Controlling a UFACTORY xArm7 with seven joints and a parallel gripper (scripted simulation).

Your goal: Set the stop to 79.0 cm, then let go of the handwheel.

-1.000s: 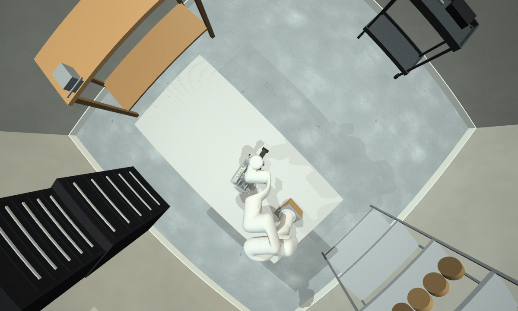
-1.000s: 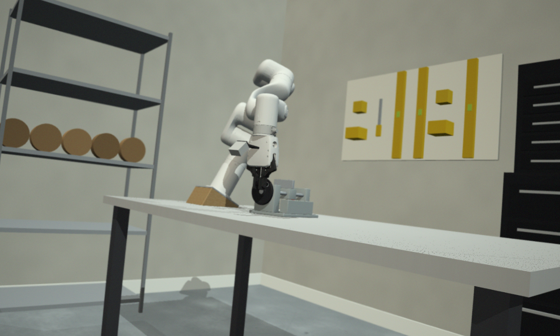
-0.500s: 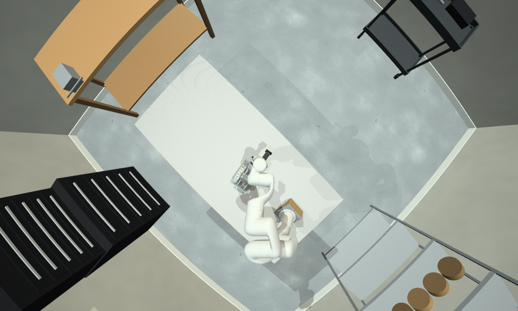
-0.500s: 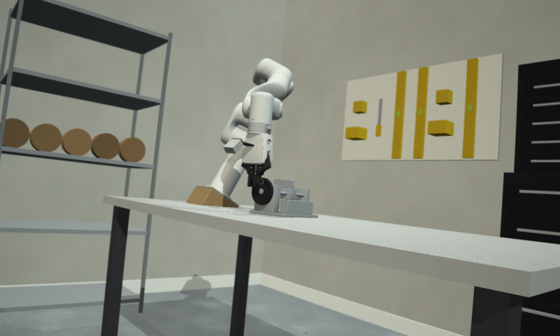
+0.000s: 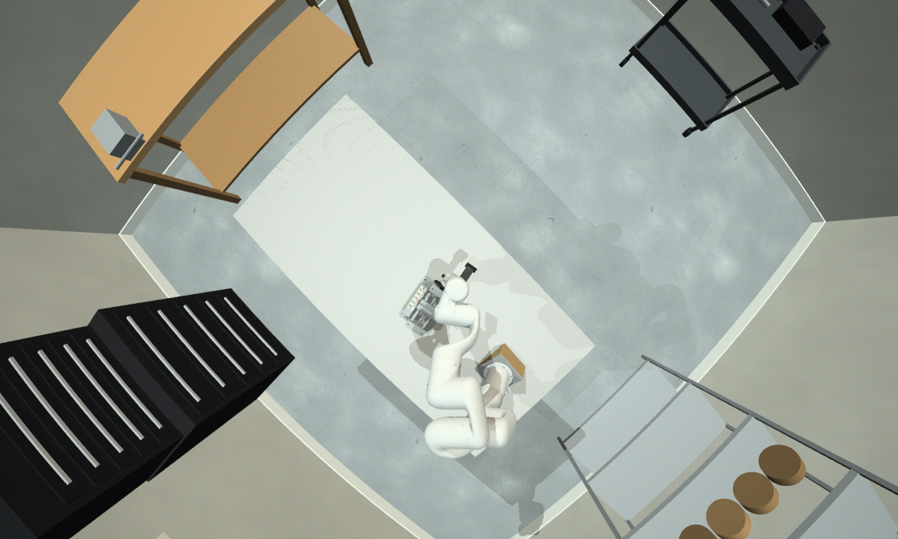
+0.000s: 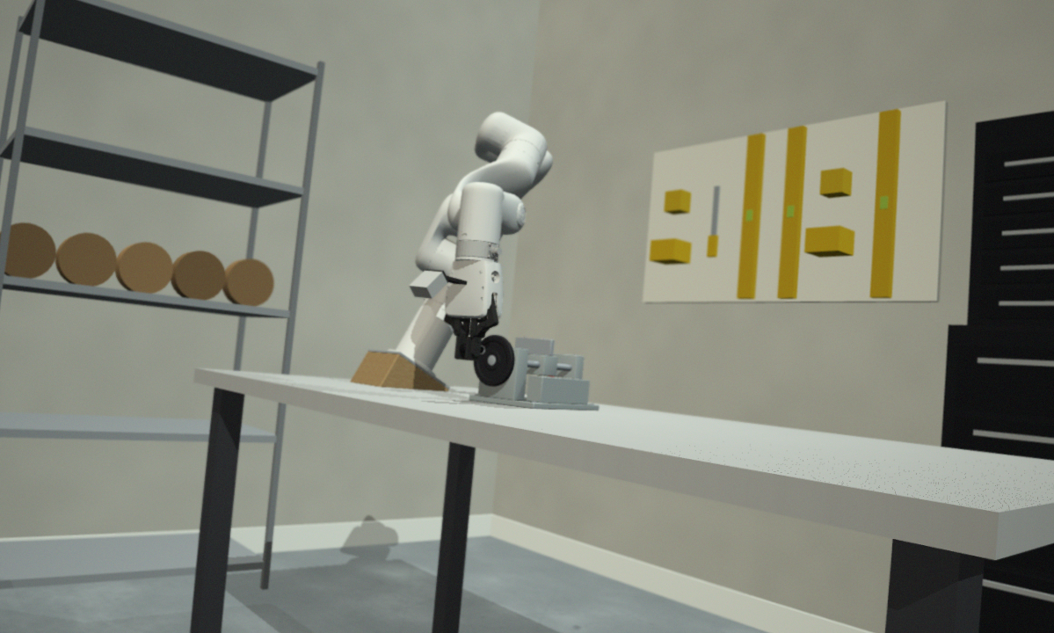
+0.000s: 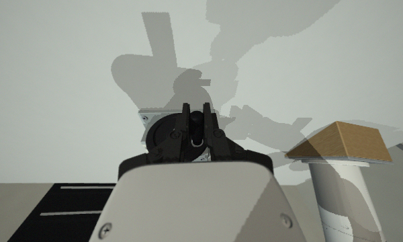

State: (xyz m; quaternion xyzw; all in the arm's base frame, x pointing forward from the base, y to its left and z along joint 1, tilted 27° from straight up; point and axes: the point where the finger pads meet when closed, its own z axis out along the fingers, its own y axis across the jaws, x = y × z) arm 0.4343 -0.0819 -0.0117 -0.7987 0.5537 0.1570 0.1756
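In the exterior view, from the left, a shelf rack (image 6: 304,204) bears wooden discs (image 6: 144,267), then a wooden base block (image 6: 371,369) (image 5: 517,359) (image 7: 366,142) stands on the surface (image 6: 672,444) (image 5: 344,201) (image 7: 54,84). The arm covers part of the grey mechanism (image 6: 557,391) from above; the stop's setting is unreadable. A black cabinet (image 6: 1002,385) stands rightmost. Again from the left, the nearly closed fingers (image 6: 462,345) grip the handle (image 7: 197,118) of the black handwheel (image 6: 502,361) (image 7: 159,134), mounted at the mechanism's near end.
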